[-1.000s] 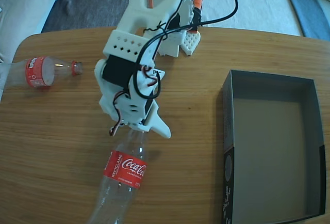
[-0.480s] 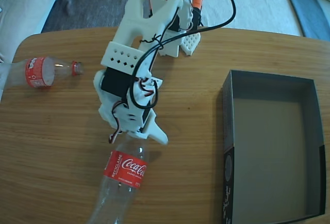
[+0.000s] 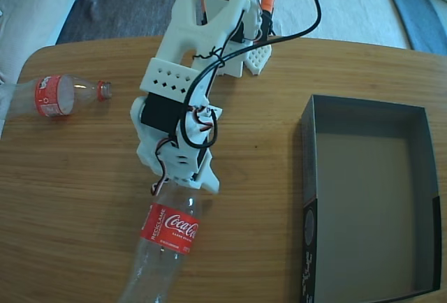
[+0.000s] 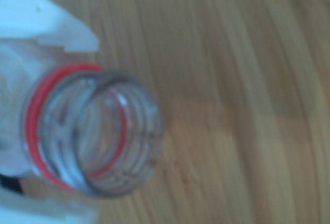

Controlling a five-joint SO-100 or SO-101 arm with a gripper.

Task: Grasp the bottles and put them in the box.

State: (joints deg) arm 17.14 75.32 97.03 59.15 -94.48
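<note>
A clear Coca-Cola bottle point(image 3: 170, 230) lies on the wooden table at the lower left of the fixed view, neck pointing up toward the arm. My gripper point(image 3: 187, 181) is closing on its neck. In the wrist view the bottle's open mouth with its red ring point(image 4: 140, 91) fills the left side, with a white finger point(image 4: 51, 28) close above it and another just below. A second bottle point(image 3: 57, 95) lies at the table's far left edge, apart from the arm. The dark grey box point(image 3: 308, 151) stands on the right with nothing inside.
The arm's white base point(image 3: 255, 55) sits at the table's back edge, with a black cable looping over it. Bare wood separates the bottle at the gripper from the box. Grey and white fabric lies beyond the table.
The gripper's outer finger has swung in toward the bottle neck, closing the jaws on it. The arm shifted slightly. Both bottles and the box stayed put.
</note>
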